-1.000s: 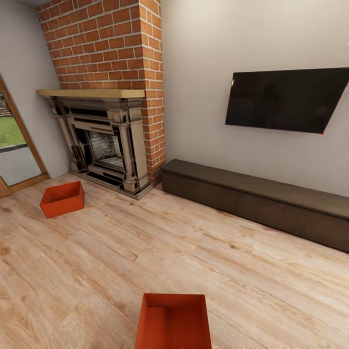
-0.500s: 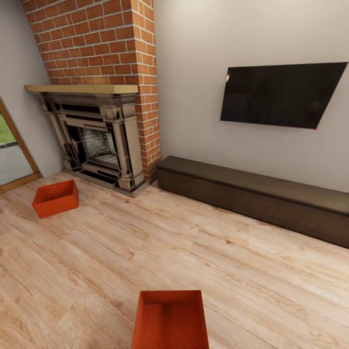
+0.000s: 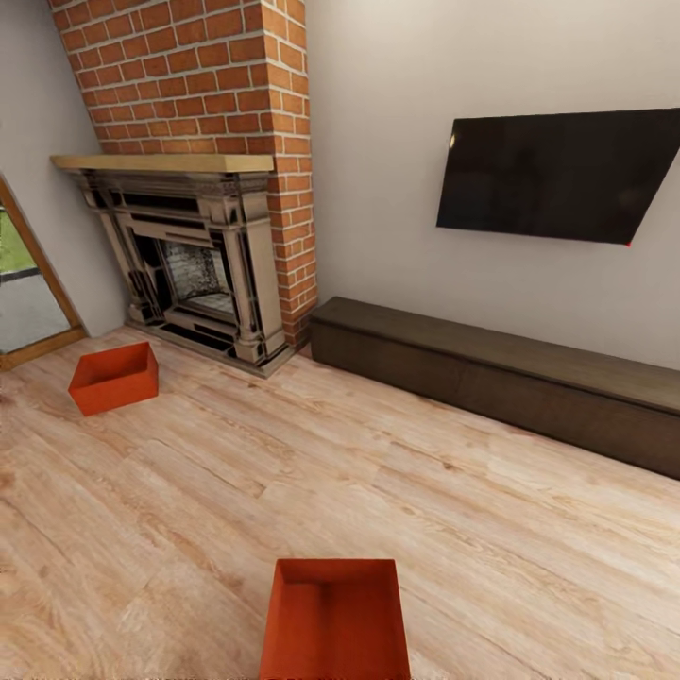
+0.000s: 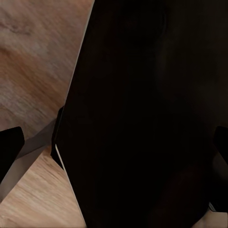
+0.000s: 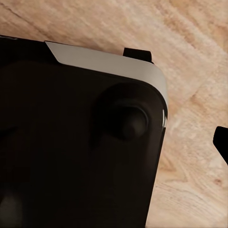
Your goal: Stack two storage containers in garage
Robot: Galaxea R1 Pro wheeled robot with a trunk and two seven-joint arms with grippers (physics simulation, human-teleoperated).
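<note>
The head view shows the living room. Its floor (image 3: 283,472) is light wood plank with visible grain and knots.

Container positions:
- The nearer storage container (image 3: 336,623) sits on the planks at the lower edge of the head view, near centre. It is an orange-red, open-top rectangular bin with flat inner walls and a bare bottom; its near end is cut off by the frame.
- The farther storage container (image 3: 113,378) is of the same colour and shape. It rests on the planks toward the left side of the room, just in front of the fireplace hearth and well apart from the first.

Surroundings:
- The fireplace (image 3: 194,269) has an ornate grey-beige surround with moulded columns and a light wood mantel.
- A red brick chimney (image 3: 217,80) with pale mortar joints rises above it.
- A long, low, dark-brown bench (image 3: 510,378) with a matte top runs along the white wall.
- A flat black TV (image 3: 557,175) is mounted above the bench.
- A wood-framed glazed door (image 3: 28,293) stands at the left edge.

End effectors: in each wrist view a dark, smooth robot body part blocks most of the frame, with wood planks beyond it. The opening of the left gripper and of the right gripper cannot be told.
</note>
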